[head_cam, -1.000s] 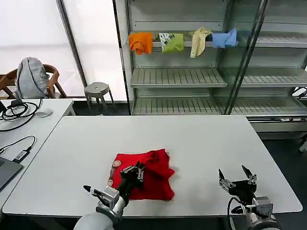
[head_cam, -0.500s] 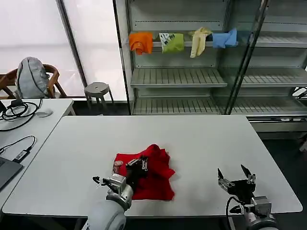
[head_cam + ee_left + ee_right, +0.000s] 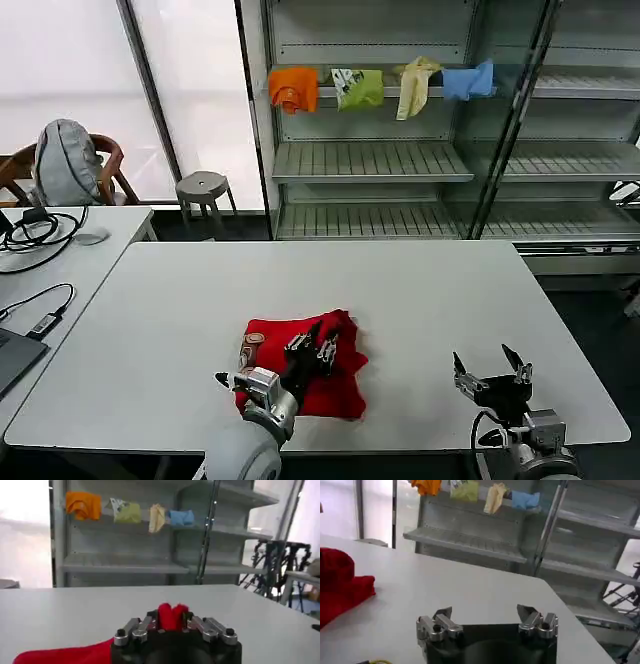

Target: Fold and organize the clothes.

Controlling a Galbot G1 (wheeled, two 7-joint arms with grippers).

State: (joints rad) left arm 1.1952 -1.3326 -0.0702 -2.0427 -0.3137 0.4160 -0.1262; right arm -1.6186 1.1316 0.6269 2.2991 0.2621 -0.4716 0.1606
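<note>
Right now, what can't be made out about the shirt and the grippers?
- Red shirt: its print is folded under except a brown scrap; in the head view the left gripper covers the middle.
- Left wrist view: only part of the shirt shows.
- Right wrist view: the frame edge cuts the shirt off; the right gripper hangs open, idle.

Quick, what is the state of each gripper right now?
Left gripper: open, over the red T-shirt.
Right gripper: open, holding nothing, over the table.
</note>
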